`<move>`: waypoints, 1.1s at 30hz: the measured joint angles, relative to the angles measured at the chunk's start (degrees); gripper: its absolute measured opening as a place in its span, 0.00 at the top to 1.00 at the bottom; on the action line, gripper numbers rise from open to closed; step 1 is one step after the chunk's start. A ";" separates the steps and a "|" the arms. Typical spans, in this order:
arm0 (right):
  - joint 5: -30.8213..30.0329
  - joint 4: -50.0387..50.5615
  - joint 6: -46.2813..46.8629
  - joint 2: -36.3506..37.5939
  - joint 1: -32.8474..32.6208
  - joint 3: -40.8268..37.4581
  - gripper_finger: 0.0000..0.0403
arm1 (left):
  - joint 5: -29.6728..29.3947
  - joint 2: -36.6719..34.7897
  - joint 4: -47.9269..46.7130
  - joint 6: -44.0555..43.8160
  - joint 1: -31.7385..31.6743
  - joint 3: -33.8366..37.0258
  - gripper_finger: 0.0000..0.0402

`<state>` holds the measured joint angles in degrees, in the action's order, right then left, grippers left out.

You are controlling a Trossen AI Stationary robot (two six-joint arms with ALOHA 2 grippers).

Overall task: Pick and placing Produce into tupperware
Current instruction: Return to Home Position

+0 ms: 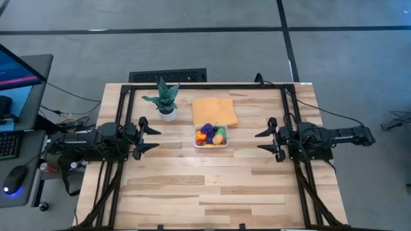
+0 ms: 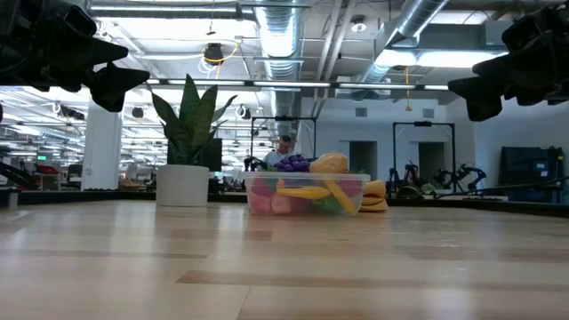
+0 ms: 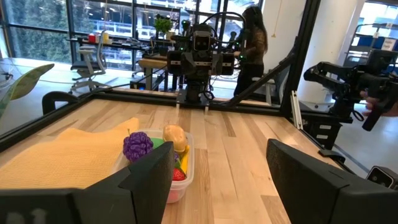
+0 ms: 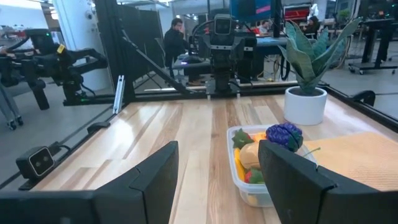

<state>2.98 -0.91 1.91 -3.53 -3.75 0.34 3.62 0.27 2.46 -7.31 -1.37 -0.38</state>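
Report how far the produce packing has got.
Done: the small toy produce lies piled in the clear rectangular plastic container; none shows outside it. In hand: nothing; left gripper and right gripper hang open, well clear on either side. Left: apparently nothing.

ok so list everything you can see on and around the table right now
tupperware: one, clear, middle of the table
produce: a heap too packed to count, purple, orange, yellow, red, green, all inside the tupperware
cloth: one, orange, folded flat, just beyond the tupperware
potted plant: one, green in a white pot, beside the cloth on the left arm's side
table: one, light wood
monitor, keyboard, mouse: one each, on a desk past the left arm
people: several, some in dark clothes, behind both arms
left gripper: open, empty, raised at the table's left side
right gripper: open, empty, raised at the right side
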 joint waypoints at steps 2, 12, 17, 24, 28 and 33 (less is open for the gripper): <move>0.00 0.00 0.00 0.00 0.00 0.00 0.47 | 0.02 0.00 0.00 0.00 0.00 -0.01 0.39; -0.06 -0.76 0.15 0.00 0.52 0.00 0.47 | 0.00 0.00 0.00 0.00 0.00 0.00 0.39; -0.21 -2.08 0.11 0.01 0.90 0.00 0.47 | 0.01 0.00 0.00 0.00 0.01 0.01 0.39; -0.04 -2.55 -2.22 0.22 -0.44 0.00 0.47 | 0.00 -0.01 0.00 0.00 0.00 0.02 0.39; -0.02 -2.54 -2.80 0.22 -1.37 0.00 0.47 | 0.00 0.00 0.00 0.00 0.00 0.02 0.39; -0.01 -2.12 -9.77 0.22 -2.60 0.00 0.47 | 0.00 0.00 0.00 0.00 0.00 0.01 0.39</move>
<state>2.98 -3.03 -7.86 -3.31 -6.35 0.34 3.62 0.27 2.46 -7.31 -1.37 -0.37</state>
